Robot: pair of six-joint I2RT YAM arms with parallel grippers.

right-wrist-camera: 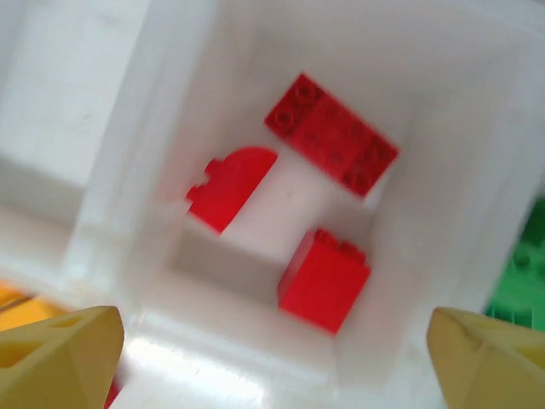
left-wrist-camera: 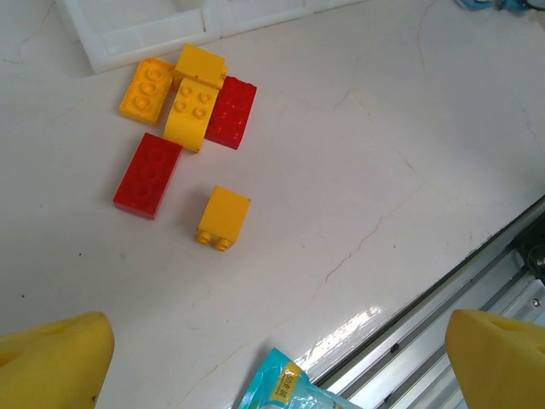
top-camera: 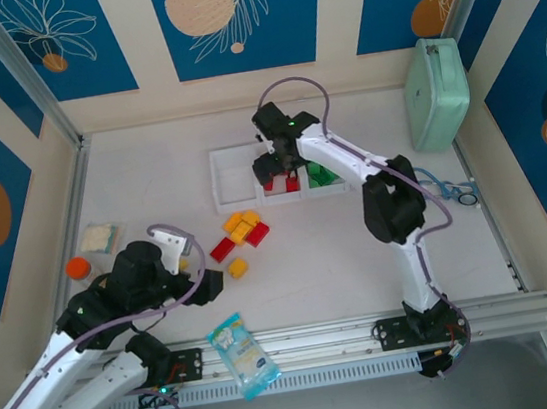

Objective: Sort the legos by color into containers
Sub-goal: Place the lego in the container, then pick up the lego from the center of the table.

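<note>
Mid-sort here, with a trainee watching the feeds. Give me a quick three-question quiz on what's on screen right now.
1. True or false: the compartment below the right fingers holds three red legos.
2. How many loose red legos lie on the table in the left wrist view? A: one. B: two. C: five.
3. Fill in: in the top view, the right-end compartment holds ___ legos.

Key: 1 true; 2 B; 3 green.
</note>
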